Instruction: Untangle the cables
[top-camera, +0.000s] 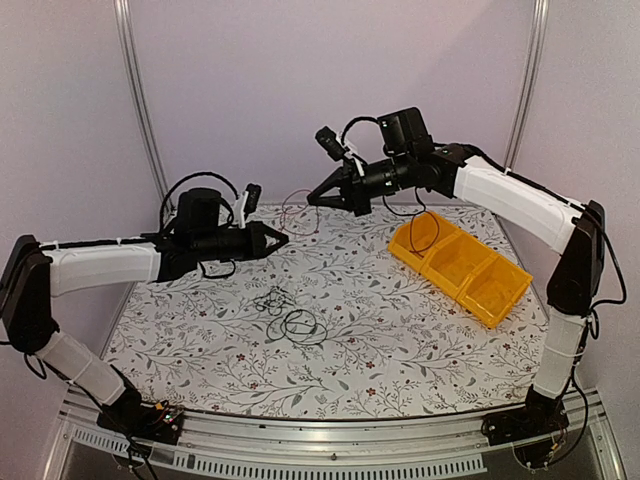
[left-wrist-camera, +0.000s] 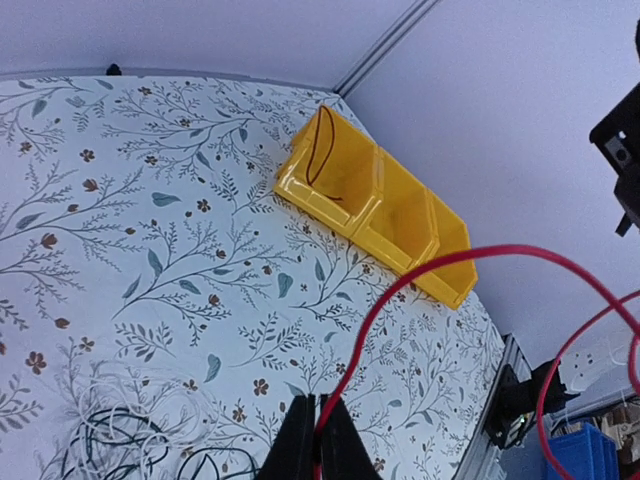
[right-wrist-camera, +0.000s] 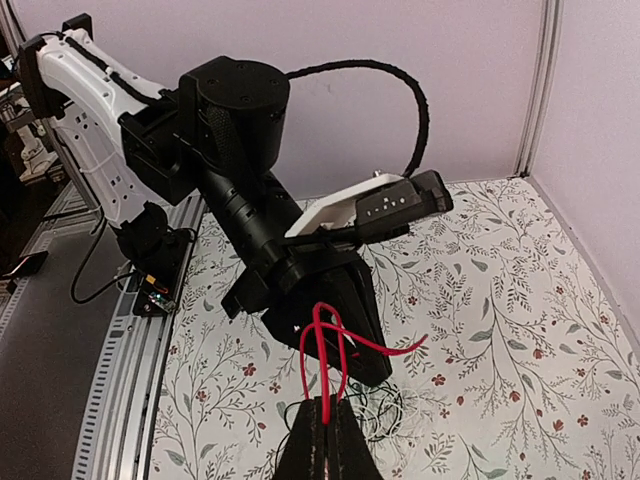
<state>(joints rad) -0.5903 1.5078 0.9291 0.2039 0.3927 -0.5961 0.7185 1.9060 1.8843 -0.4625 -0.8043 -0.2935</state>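
Observation:
A red cable (top-camera: 298, 213) hangs in the air between my two grippers at the back of the table. My left gripper (top-camera: 277, 240) is shut on one end of it, as the left wrist view (left-wrist-camera: 318, 402) shows, and the cable (left-wrist-camera: 420, 275) arcs away to the right. My right gripper (top-camera: 314, 199) is shut on its looped part (right-wrist-camera: 336, 340), seen in the right wrist view (right-wrist-camera: 328, 402). A clump of black and whitish cables (top-camera: 290, 320) lies on the table below, apart from both grippers. It also shows in the left wrist view (left-wrist-camera: 110, 440) and the right wrist view (right-wrist-camera: 400, 400).
A yellow three-compartment bin (top-camera: 478, 285) sits at the right of the floral table, and a single black cable (top-camera: 420, 233) lies in its left compartment. The bin (left-wrist-camera: 400, 215) also shows in the left wrist view. Grey walls close the back and sides.

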